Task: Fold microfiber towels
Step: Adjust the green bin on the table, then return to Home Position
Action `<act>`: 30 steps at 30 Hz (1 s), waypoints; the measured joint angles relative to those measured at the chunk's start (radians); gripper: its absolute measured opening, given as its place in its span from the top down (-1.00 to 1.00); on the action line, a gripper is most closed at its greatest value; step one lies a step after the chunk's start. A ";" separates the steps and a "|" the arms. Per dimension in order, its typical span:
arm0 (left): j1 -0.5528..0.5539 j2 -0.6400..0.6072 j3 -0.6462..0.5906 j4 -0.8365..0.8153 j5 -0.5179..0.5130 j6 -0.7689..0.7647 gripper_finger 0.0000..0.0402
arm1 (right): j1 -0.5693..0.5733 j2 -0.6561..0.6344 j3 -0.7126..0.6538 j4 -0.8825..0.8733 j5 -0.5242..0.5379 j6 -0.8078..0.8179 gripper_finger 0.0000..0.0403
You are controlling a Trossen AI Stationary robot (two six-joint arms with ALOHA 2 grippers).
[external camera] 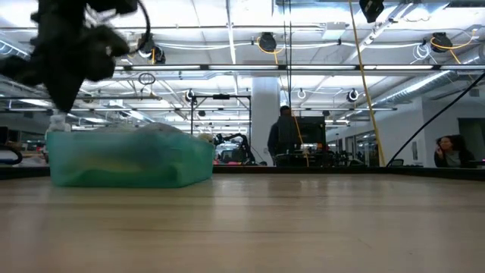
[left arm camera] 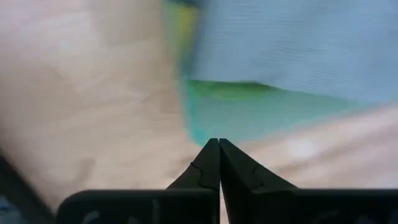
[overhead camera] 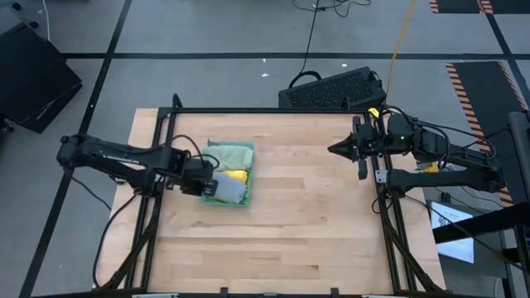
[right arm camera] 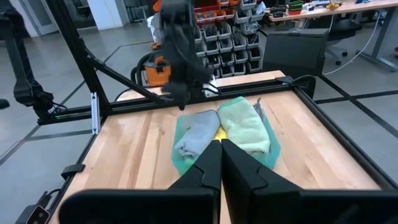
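Left gripper (overhead camera: 217, 187) closed empty over blurred towel pile (overhead camera: 230, 172); right gripper (overhead camera: 334, 150) closed, empty, well apart.

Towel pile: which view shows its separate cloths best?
The right wrist view: the towel pile shows grey, yellow and pale green cloths on teal. High view shows it partly under the left gripper; low view, only its teal side; left wrist, blurred.

Left claw (overhead camera: 217, 187) and right claw (overhead camera: 331, 150) both closed, well apart.
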 joint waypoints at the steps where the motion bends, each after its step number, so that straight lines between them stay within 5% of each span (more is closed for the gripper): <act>1: -0.006 -0.010 0.029 0.000 -0.005 0.002 0.98 | 0.000 0.000 0.000 0.000 -0.002 0.000 1.00; 5: -0.023 -0.034 0.178 -0.044 -0.094 0.105 0.97 | 0.001 -0.003 0.000 0.000 -0.003 0.000 1.00; 13: -0.033 -0.036 0.531 -0.031 -0.235 0.878 0.96 | 0.000 -0.062 0.000 0.002 -0.002 -0.003 1.00; 16: -0.033 -0.038 0.607 0.034 -0.372 1.067 0.96 | 0.001 -0.093 0.000 0.000 -0.002 0.002 1.00; 20: -0.030 -0.038 0.618 0.192 -0.508 1.217 0.96 | 0.001 -0.128 -0.007 -0.001 0.028 -0.049 1.00; 23: -0.012 -0.040 0.585 0.329 -0.483 1.335 0.96 | 0.004 -0.151 -0.048 0.035 0.030 -0.106 1.00; 30: -0.007 -0.039 0.429 0.532 -0.473 1.335 0.97 | 0.004 -0.162 -0.218 0.191 0.026 -0.130 1.00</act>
